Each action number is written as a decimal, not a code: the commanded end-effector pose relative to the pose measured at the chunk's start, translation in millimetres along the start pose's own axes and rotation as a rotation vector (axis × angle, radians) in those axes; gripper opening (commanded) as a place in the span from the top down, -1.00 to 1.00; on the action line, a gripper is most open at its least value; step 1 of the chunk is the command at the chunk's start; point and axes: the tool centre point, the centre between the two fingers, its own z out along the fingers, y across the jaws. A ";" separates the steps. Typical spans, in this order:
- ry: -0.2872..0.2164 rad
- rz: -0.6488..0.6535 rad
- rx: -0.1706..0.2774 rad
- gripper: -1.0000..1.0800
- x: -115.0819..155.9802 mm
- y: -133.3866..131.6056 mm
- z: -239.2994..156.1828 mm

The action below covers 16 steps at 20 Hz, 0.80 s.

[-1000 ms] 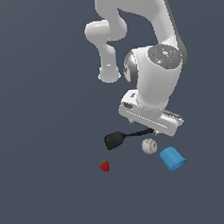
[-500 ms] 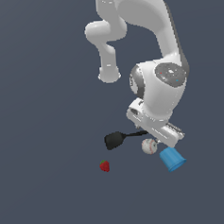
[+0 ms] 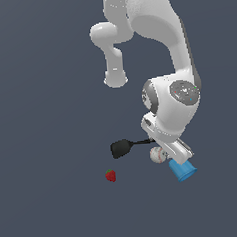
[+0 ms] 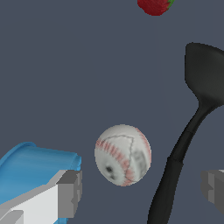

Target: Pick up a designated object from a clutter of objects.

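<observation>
Now the gripper [image 4: 142, 188] hangs wide open over the baseball [image 4: 123, 155], holding nothing.

Its fingers [image 4: 69, 193] straddle the baseball, which rests between the blue cup [image 4: 33, 170] and the black spatula [image 4: 194, 122]; the strawberry [image 3: 110, 175] lies well apart from it.

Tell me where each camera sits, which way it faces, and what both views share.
Exterior view: off the arm, looking at the white arm, its gripper low over the clutter.
Wrist view: on the wrist, looking past two grey fingertips at the surface; jaws apart.
Shared: white red-stitched baseball, blue cup, black spatula, red strawberry.
</observation>
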 end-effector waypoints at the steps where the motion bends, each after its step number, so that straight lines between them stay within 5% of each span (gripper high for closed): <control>1: 0.001 0.039 0.001 -0.92 -2.3 -2.5 6.6; 16: 0.003 0.106 0.000 -0.92 -7.2 -6.3 22.5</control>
